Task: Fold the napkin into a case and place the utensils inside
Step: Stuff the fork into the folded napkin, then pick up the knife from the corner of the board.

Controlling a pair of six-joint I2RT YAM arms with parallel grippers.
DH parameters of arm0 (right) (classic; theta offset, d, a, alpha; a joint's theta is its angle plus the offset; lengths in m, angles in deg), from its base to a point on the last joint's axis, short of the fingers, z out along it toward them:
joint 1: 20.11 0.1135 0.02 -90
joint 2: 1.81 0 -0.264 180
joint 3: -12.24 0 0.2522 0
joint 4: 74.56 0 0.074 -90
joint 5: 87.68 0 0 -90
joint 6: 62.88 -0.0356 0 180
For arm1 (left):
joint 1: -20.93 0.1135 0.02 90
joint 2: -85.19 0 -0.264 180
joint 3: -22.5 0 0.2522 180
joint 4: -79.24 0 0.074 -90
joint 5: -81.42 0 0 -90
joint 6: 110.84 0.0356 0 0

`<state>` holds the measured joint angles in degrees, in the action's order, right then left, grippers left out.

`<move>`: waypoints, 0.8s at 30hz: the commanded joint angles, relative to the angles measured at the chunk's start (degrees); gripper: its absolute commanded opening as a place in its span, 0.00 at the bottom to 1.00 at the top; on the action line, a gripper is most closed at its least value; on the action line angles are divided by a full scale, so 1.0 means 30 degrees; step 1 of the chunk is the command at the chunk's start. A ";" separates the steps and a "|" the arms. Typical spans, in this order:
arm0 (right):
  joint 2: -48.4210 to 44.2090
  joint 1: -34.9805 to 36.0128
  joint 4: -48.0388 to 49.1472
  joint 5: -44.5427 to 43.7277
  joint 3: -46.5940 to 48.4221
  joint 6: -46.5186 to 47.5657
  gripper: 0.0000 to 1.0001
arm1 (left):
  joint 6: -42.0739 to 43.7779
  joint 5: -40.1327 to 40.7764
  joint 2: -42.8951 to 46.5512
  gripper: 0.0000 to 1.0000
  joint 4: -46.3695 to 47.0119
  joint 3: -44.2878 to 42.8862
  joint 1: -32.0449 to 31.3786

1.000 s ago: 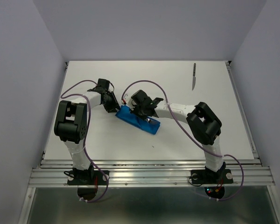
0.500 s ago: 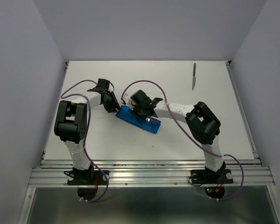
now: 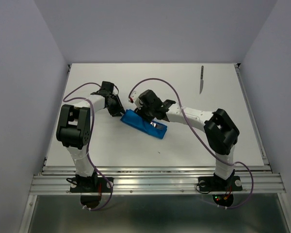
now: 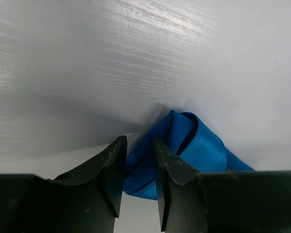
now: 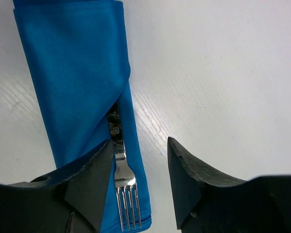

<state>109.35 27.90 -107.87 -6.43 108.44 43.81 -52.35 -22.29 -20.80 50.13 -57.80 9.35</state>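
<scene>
The blue napkin (image 3: 139, 121) lies folded as a narrow case (image 5: 72, 73) at mid-table. A silver fork (image 5: 123, 182) sits inside it, with its tines (image 3: 159, 125) sticking out of the right end. My right gripper (image 5: 139, 145) hovers open over that end, one finger above the cloth and one above bare table; it is just above the case (image 3: 153, 115). My left gripper (image 4: 139, 145) is partly open at the napkin's left end (image 4: 199, 145), with cloth bunched between its jaws (image 3: 117, 108). The knife (image 3: 202, 79) lies alone at the far right.
The white table (image 3: 208, 141) has raised rails along its left and right edges and grey walls around it. Both arms' cables loop above the napkin (image 3: 150, 85).
My right gripper has opened and let go of the fork, which stays in the case. It has drawn back slightly, and its elbow has swung right. The left arm has not moved.
</scene>
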 commanded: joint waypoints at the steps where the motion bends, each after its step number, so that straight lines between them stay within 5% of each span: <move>1: -0.1688 -0.0270 0.0833 -0.0596 -0.0231 -0.0552 0.55 | 0.0511 -0.0233 0.0468 0.40 -0.0418 -0.0846 -0.0127; 9: -0.2832 -0.3751 0.0921 -0.2645 -0.0144 -0.3593 0.64 | 0.0951 0.1084 0.1844 0.40 -0.1296 -0.1285 -0.0127; 15: -0.2804 -0.9609 0.0921 -0.3732 -0.0115 -0.9073 0.83 | 0.0951 0.2169 0.3162 0.40 -0.2117 -0.1461 -0.0010; 24: 0.1029 -1.3920 0.0921 -0.3793 0.3483 -1.0602 0.87 | 0.0980 0.2082 0.5916 0.41 -0.2703 -0.1520 -0.0009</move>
<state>108.16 -12.76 -107.24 -18.28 112.76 15.72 -50.38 -16.92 -7.56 44.01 -59.66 9.38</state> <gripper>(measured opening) 0.864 0.404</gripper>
